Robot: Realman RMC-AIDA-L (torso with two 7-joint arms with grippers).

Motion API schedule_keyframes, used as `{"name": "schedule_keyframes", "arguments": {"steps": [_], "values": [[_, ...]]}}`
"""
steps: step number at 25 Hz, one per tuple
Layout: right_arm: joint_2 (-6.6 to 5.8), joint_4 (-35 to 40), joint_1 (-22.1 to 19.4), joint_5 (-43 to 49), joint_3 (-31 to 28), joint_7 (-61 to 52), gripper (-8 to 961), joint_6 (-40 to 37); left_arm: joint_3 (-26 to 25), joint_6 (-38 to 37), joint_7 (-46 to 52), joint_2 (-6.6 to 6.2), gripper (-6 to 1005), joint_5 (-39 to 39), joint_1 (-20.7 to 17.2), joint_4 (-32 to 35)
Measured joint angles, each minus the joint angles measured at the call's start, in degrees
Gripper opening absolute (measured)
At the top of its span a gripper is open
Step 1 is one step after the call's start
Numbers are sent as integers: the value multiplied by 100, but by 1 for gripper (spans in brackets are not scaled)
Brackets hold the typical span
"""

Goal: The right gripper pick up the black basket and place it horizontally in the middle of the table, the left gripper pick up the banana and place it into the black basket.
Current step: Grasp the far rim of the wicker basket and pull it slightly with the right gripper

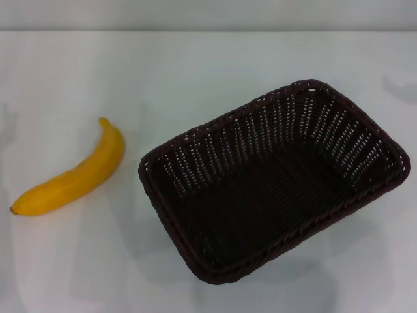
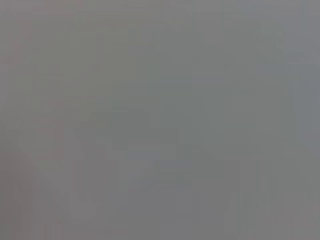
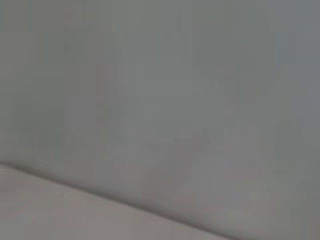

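In the head view the black basket (image 1: 273, 182) sits on the white table (image 1: 195, 65), right of centre, turned at a slant, open side up and empty. The banana (image 1: 71, 173) lies on the table to its left, apart from it, with its stem toward the far side and its dark tip toward the near left. Neither gripper shows in any view. The left wrist view shows only plain grey. The right wrist view shows plain grey with a paler band along one edge.
The table's far edge (image 1: 208, 30) runs across the top of the head view, with a pale wall behind it. Bare tabletop lies between the banana and the basket and along the near side.
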State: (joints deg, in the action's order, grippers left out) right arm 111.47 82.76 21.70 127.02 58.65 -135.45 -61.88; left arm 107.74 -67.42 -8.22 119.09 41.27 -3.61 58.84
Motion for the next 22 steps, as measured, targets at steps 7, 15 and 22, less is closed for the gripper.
{"name": "schedule_keyframes", "arguments": {"steps": [7,15,22], "values": [[-22,-171,467,-207,-631,510,861,-1748,4,0,93,0,890,7,1,-35],[-19,-181,656,-190,-539,697,860,-2289,50,0,164,-9,890,-28,54,-39],[7,-406,912,-65,-225,932,860,-2501,63,1,164,0,890,-38,45,-57]]}}
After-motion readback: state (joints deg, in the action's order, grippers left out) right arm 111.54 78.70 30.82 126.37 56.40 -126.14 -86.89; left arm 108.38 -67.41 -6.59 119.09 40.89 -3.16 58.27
